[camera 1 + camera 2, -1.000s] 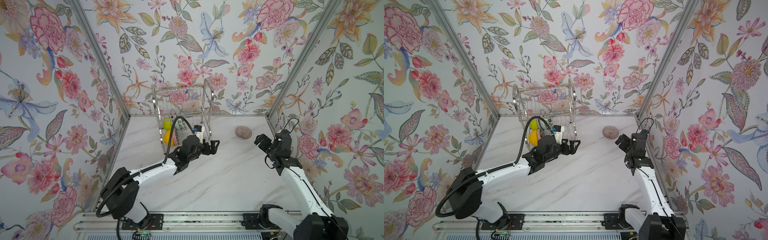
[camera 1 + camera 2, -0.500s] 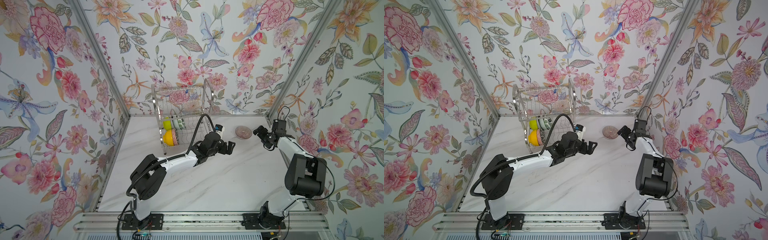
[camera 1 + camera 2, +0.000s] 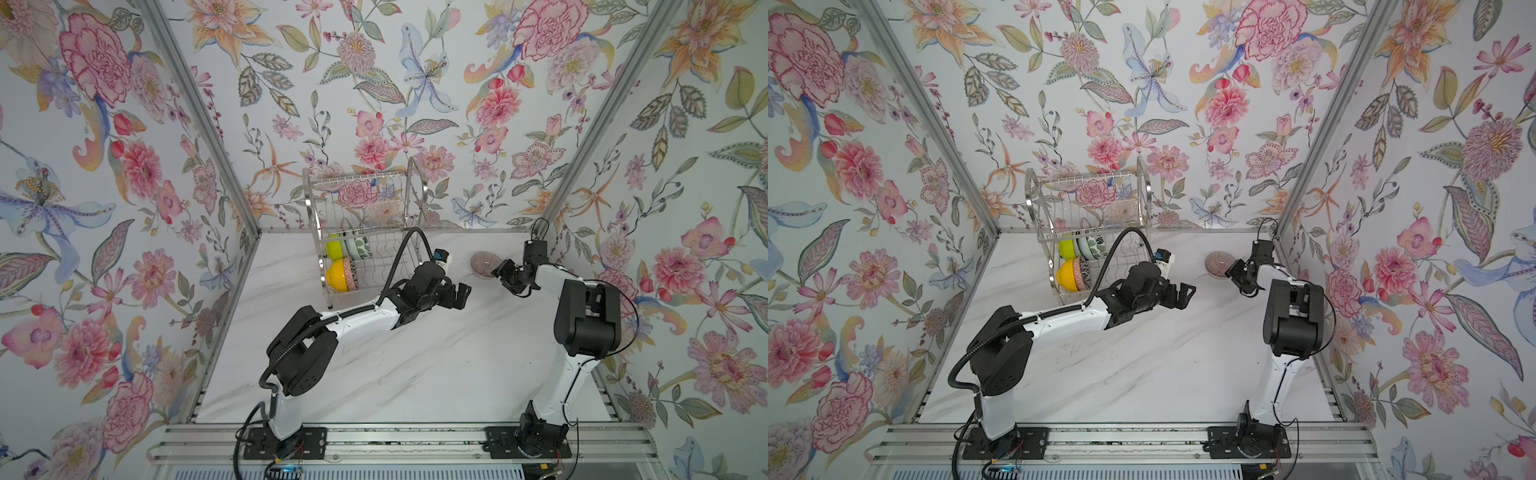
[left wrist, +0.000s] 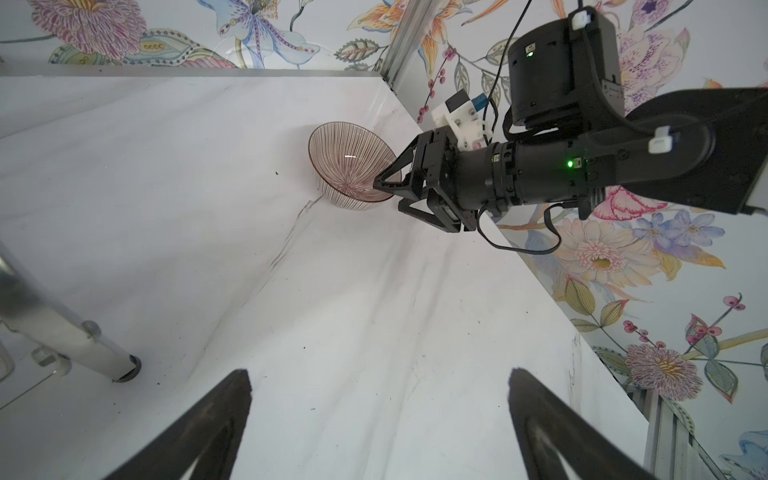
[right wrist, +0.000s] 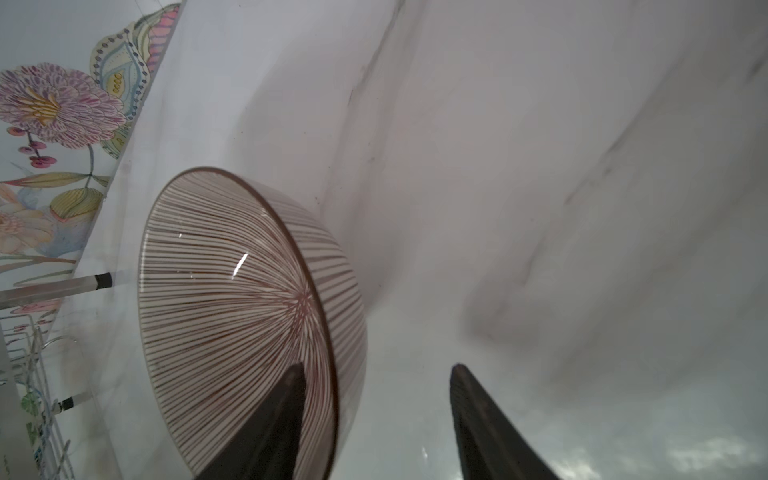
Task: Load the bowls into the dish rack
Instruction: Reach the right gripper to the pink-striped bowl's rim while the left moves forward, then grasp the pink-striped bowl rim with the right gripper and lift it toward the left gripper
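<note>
Flowered wallpaper rings the marble tabletop [image 3: 415,365], where the only loose bowl [image 3: 484,262] in view, pink-striped, sits near the far right corner, well apart from the dish rack [image 3: 370,216]; within the past second the right gripper [image 5: 378,374] has reached it and begun narrowing, one finger inside the rim and one outside, not yet pinching. The left gripper [image 3: 461,293] has drawn away from the rack toward the middle, jaws wide and empty; the last pickup looks under way, other bowls [image 3: 336,276] already racked.
</note>
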